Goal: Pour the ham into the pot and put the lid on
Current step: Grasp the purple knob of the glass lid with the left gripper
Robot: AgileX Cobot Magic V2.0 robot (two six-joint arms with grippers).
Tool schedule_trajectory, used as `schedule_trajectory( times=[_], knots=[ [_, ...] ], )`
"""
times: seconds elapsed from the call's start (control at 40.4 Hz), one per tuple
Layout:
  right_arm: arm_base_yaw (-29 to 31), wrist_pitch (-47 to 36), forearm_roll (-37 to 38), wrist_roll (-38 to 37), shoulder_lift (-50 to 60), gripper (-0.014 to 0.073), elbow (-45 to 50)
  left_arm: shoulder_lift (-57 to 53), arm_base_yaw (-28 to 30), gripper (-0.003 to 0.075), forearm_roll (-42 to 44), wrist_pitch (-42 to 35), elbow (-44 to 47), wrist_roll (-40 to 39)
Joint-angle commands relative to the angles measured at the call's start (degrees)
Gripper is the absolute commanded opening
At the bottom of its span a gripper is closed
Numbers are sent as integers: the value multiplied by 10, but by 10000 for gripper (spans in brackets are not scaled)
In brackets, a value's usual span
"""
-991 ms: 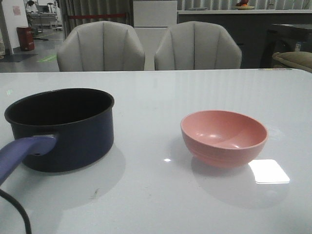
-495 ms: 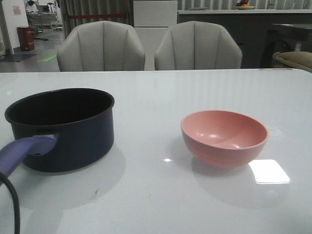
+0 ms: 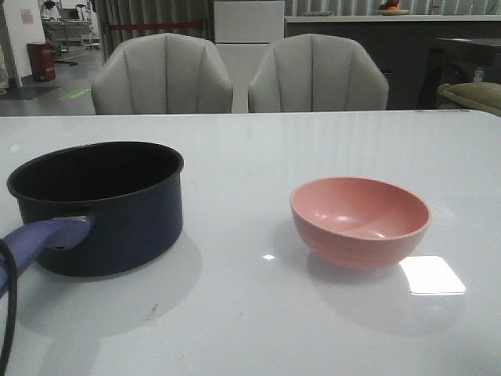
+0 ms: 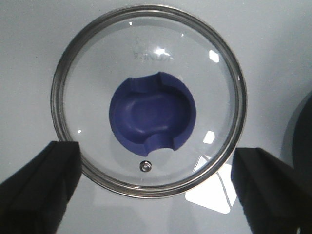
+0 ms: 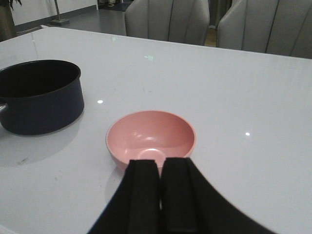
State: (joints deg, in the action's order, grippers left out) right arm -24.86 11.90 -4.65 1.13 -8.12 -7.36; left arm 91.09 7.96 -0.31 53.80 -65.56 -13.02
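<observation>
The dark navy pot (image 3: 109,219) with its blue-purple handle (image 3: 39,235) stands at the table's left; its inside is black and I see no ham in it. The pink bowl (image 3: 360,223) at the right looks empty in the right wrist view (image 5: 151,134). The ham is out of view. The glass lid (image 4: 146,63) with its dark blue knob (image 4: 152,114) lies flat on the table. My left gripper (image 4: 156,195) is open wide above it, touching nothing. My right gripper (image 5: 161,163) is shut and empty, well above the table and back from the bowl.
Two grey chairs (image 3: 160,74) (image 3: 317,74) stand behind the table's far edge. A black cable (image 3: 6,313) hangs at the front left, by the pot handle. The pot's edge (image 4: 302,136) shows beside the lid. The pot also shows in the right wrist view (image 5: 39,97).
The black cable at the front left has shifted left, toward the edge of the view. Pot and bowl have not moved.
</observation>
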Motion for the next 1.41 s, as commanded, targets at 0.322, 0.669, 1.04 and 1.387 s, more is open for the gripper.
schedule_trajectory(
  times=[0.322, 0.669, 1.04, 1.387],
  knots=[
    [-1, -48, 2, 4, -5, 147, -17, 83, 3, 659, -11, 38, -84, 18],
    [-1, -48, 2, 4, -5, 147, -17, 134, 20, 658, -29, 34, -97, 20],
    [-1, -48, 2, 4, -5, 147, -17, 159, 20, 417, -30, 39, -97, 32],
    [-1, -48, 2, 4, -5, 147, -17, 154, 20, 246, -30, 29, -97, 33]
  ],
)
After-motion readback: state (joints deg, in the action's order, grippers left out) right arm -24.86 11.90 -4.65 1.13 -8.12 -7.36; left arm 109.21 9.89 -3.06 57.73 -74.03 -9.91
